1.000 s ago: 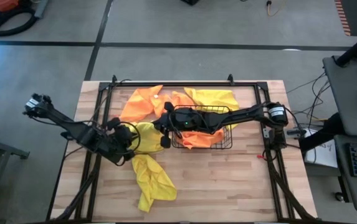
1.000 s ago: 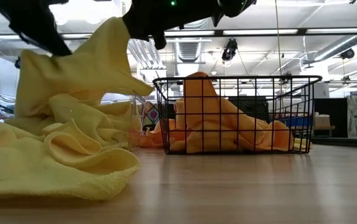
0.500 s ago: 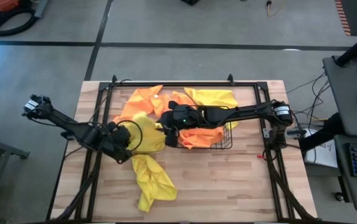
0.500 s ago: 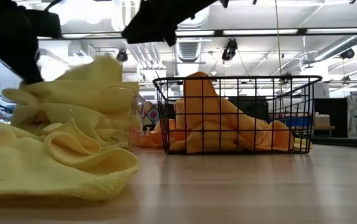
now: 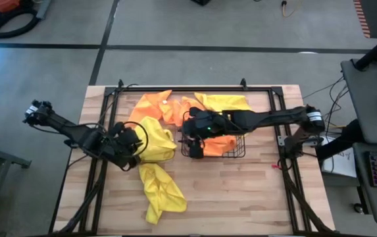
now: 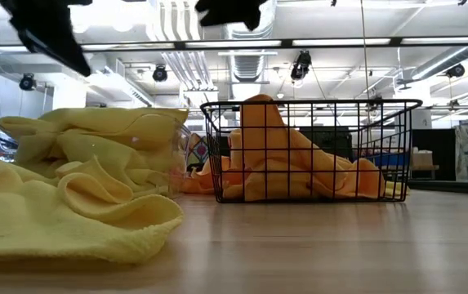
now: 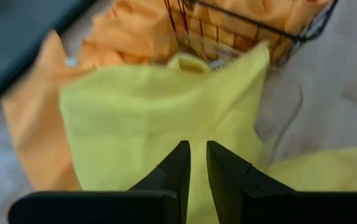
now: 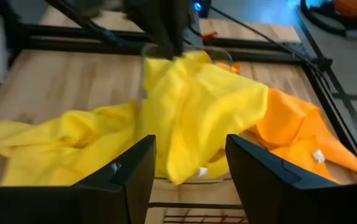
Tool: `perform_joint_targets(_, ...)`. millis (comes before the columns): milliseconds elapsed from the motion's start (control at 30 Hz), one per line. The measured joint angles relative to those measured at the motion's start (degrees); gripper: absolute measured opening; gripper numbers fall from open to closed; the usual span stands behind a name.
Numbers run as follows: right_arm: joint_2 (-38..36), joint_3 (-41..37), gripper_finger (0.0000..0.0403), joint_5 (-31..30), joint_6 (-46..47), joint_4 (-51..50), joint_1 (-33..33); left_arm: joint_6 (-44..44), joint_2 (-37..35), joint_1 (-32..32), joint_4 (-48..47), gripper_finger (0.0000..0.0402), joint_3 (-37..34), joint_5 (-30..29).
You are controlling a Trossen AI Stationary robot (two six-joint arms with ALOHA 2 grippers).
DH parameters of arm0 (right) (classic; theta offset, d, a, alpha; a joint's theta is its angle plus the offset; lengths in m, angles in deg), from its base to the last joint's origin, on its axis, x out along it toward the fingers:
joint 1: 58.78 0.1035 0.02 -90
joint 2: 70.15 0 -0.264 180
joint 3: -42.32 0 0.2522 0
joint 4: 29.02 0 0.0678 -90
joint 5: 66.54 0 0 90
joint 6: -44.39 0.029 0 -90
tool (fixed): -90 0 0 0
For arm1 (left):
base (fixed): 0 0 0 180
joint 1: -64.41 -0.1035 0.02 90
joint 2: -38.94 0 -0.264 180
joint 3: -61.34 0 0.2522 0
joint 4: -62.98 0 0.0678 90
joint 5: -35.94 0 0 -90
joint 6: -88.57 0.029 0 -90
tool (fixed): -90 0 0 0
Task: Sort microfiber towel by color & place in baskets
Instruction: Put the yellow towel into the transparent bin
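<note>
Right gripper [image 5: 193, 139] over the wire basket [image 5: 235, 153] edge, fingers partly open and empty, left gripper [image 7: 197, 163] nearly pinched shut above the yellow towel [image 5: 154, 139] draped on the clear bin.

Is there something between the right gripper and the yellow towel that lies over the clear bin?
Nothing visible. The right gripper, fingers open, faces the yellow towel draped over the clear bin with only open space between them.

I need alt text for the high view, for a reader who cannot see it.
A yellow microfiber towel lies draped over the clear plastic basket beside the black wire basket holding orange cloth. The right gripper hovers open above the wire basket; the left gripper is beside the towel.
</note>
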Motion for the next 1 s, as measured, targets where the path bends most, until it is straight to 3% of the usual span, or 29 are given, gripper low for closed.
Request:
perform_joint_targets(133, -2.89, -1.09, 0.0181, -2.66, -0.7, -0.03, 2.16, 1.31, 0.2, -1.05, 1.85, 0.0038, -0.81, -3.67)
perform_joint_targets(400, -7.52, -3.26, 0.017, -9.26, -1.15, 0.03, 5.72, 1.31, 0.39, -8.14, 7.69, 0.0038, -7.05, -3.5)
perform_joint_targets(600, -8.26, -3.41, 0.0163, -9.46, -1.15, -0.05, 6.82, 3.63, 0.61, -13.12, 12.88, 0.0038, -11.79, 3.73)
perform_joint_targets(1000, -8.12, -3.78, 0.0159, -10.55, -1.15, -0.21, 6.79, 2.07, 0.59, -13.49, 14.81, 0.0038, -17.57, 17.04)
